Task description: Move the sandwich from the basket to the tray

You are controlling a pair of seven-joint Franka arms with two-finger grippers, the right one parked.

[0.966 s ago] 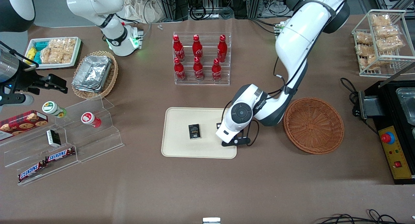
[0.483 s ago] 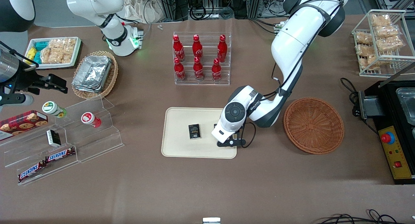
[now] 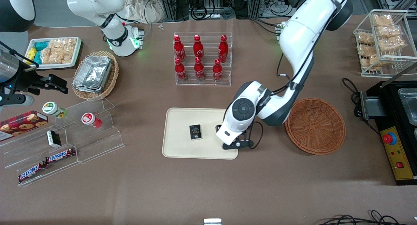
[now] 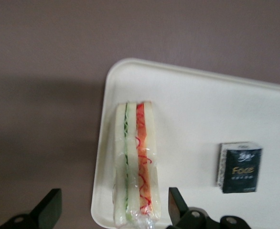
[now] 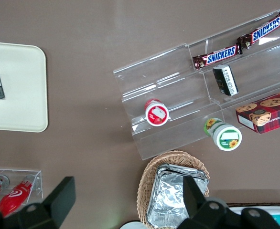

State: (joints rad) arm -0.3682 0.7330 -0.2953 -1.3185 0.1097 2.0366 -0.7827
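The sandwich (image 4: 134, 162), a clear-wrapped white wedge with green and orange-red layers, lies on the cream tray (image 4: 188, 114) close to its rim. My gripper (image 4: 112, 210) is open above it, one black finger on each side of the wedge and neither touching it. In the front view the gripper (image 3: 233, 143) hangs over the tray (image 3: 177, 147) at its edge nearest the basket, and the arm's wrist hides the sandwich. The round reddish-brown basket (image 3: 315, 125) stands beside the tray, toward the working arm's end, with nothing in it.
A small black packet (image 3: 195, 132) lies mid-tray. A rack of red bottles (image 3: 202, 59) stands farther from the camera than the tray. Acrylic steps with snacks (image 3: 65, 137) and an oval basket of foil containers (image 3: 96, 74) are toward the parked arm's end. A black machine (image 3: 397, 127) sits beside the basket.
The gripper shifted a little over the tray toward the parked arm's end, then came back toward the basket. Its wrist now looks slightly larger, as if higher.
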